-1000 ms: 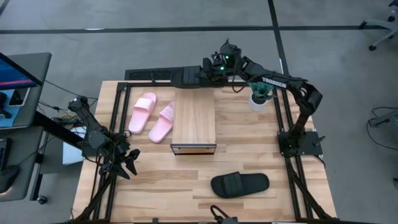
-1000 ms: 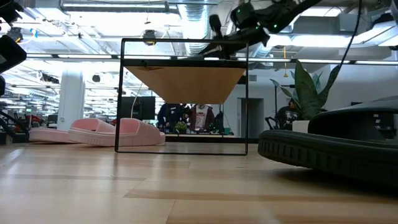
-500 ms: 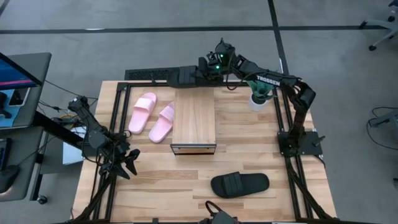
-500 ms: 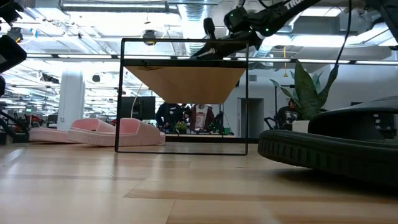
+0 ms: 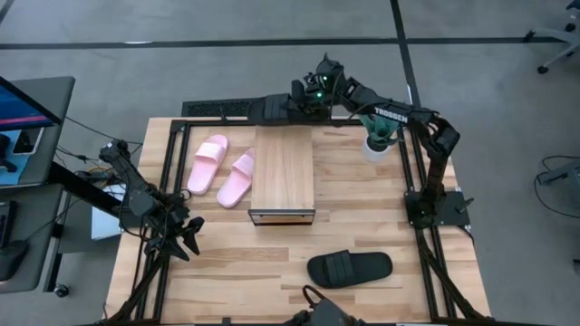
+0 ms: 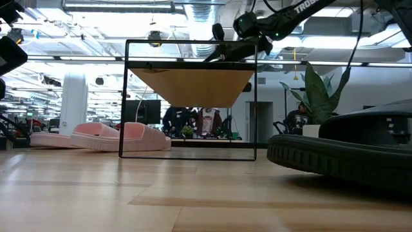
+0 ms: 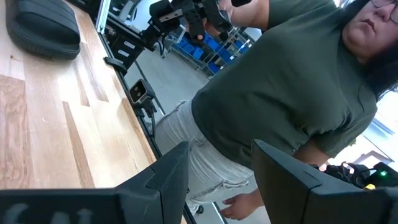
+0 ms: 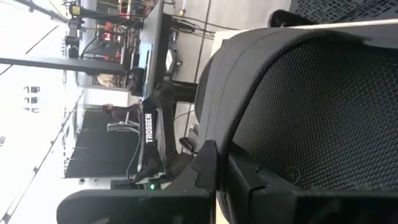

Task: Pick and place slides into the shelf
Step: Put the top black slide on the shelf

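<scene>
Left end effector (image 5: 188, 237) hangs at the counter's (image 5: 227, 272) left edge, fingers parted around nothing; two pink slides (image 5: 222, 171) lie side by side just left of the shelf (image 5: 284, 172); one black slide (image 5: 349, 268) rests near the front, right of centre; right end effector (image 5: 294, 106) holds the other black slide (image 5: 274, 108) clamped, at the shelf's far end.

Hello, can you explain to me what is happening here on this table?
A two-armed robot is putting slides on a shelf. The right gripper holds a black slide at the shelf's far end. The pink pair lies left of the shelf; another black slide lies near the front. The left gripper waits at the left edge, jaws open.
</scene>
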